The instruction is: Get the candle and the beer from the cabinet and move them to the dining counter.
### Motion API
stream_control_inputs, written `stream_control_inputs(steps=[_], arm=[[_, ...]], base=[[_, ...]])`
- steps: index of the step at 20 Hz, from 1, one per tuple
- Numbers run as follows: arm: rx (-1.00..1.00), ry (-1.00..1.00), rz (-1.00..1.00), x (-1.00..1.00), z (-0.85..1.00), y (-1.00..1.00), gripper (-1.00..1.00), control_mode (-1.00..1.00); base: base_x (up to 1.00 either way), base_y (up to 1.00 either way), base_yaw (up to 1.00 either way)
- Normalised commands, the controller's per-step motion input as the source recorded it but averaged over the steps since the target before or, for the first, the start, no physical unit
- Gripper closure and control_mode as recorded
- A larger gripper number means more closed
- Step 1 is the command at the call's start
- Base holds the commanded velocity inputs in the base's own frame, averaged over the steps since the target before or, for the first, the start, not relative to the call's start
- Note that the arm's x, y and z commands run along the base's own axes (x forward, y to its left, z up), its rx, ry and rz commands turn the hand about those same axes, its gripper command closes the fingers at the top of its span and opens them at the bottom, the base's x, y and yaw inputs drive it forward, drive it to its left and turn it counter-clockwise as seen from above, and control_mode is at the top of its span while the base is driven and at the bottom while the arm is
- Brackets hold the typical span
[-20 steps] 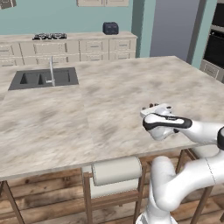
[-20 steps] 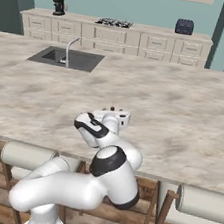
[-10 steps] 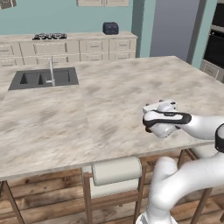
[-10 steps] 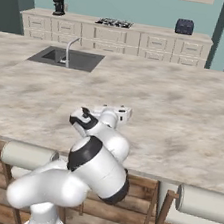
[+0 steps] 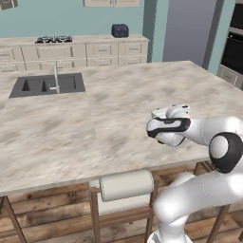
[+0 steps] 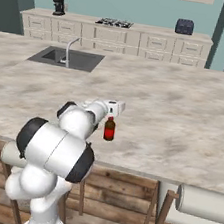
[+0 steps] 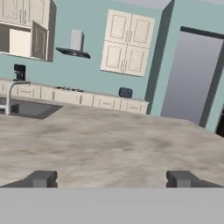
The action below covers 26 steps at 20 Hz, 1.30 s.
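Observation:
The beer (image 6: 109, 129), a dark brown bottle with a red label, stands upright on the dining counter (image 6: 183, 119) near its front edge. My gripper (image 6: 116, 106) hovers just above and behind the bottle, apart from it. In the hand view the gripper (image 7: 111, 178) is open, its fingertips (image 7: 41, 178) far apart with nothing between them, looking level across the marbled top. In the left base view my hand (image 5: 170, 113) covers the bottle. The cabinet (image 7: 19, 41) hangs on the far wall with its doors open. The candle is out of view.
A dark inset sink (image 5: 45, 85) with a faucet (image 6: 68, 50) sits at the far left of the island. Cushioned stools (image 5: 126, 186) stand under the front edge. On the back worktop are a cooktop (image 6: 114, 22), a toaster (image 6: 184, 26) and a coffee machine (image 6: 59, 3).
My hand has risen a little and the beer now shows standing free beneath it. The elbow has swung round toward the base. The jaws stay wide.

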Motion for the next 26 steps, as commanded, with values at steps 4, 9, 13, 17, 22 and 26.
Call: stream_control_inputs(steps=[4, 9, 13, 17, 22, 26], arm=[[0.00, 0.18, -0.02, -0.28, 0.85, 0.03, -1.00, -1.00], [0.01, 0.19, -0.01, -0.01, 0.94, 0.17, -1.00, -1.00], [0.04, 0.22, 0.00, -0.03, 0.92, -0.02, -1.00, -1.00], [0.14, 0.15, 0.00, -0.30, 0.73, -0.15, -1.00, -1.00], [0.18, 0.12, 0.00, -0.36, 0.63, 0.00, -1.00, -1.00], [0.11, 0.02, 0.00, -0.86, 0.19, 0.00, -1.00, -1.00]], base=[[0.00, 0.00, 0.00], [0.00, 0.00, 0.00], [0.00, 0.00, 0.00], [0.00, 0.00, 0.00], [0.00, 0.00, 0.00], [0.00, 0.00, 0.00]])
